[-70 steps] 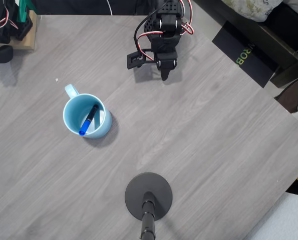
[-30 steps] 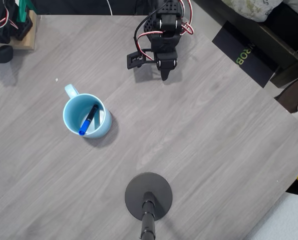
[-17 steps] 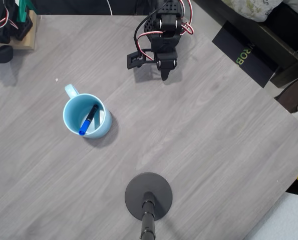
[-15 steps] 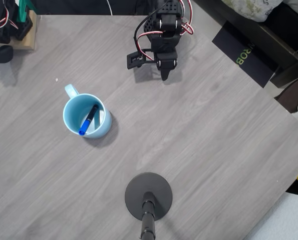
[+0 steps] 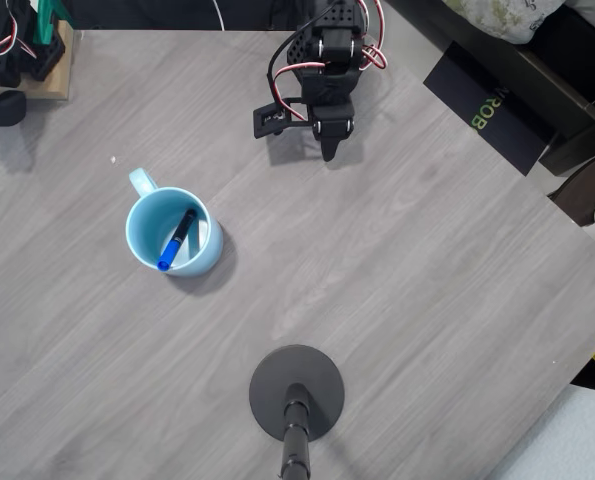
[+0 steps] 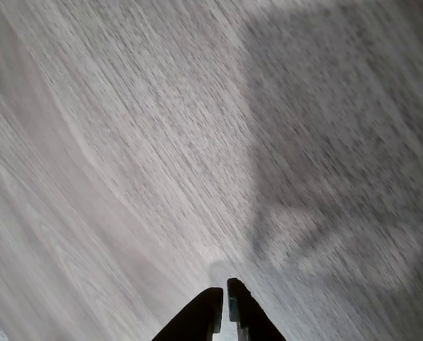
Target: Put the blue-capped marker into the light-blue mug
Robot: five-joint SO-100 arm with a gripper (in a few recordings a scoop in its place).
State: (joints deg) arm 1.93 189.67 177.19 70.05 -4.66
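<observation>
The jaws were pressed together on nothing, the gripper (image 6: 225,302) parked near the table's (image 5: 407,280) far edge. The blue-capped marker (image 5: 178,239) leaned inside the light-blue mug (image 5: 173,232) toward the left edge. Judged complete: staying parked and clear of the mug served best.

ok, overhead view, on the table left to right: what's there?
light-blue mug with the blue-capped marker inside → black round stand base, near the bottom edge → gripper, shut, near the top edge.
</observation>
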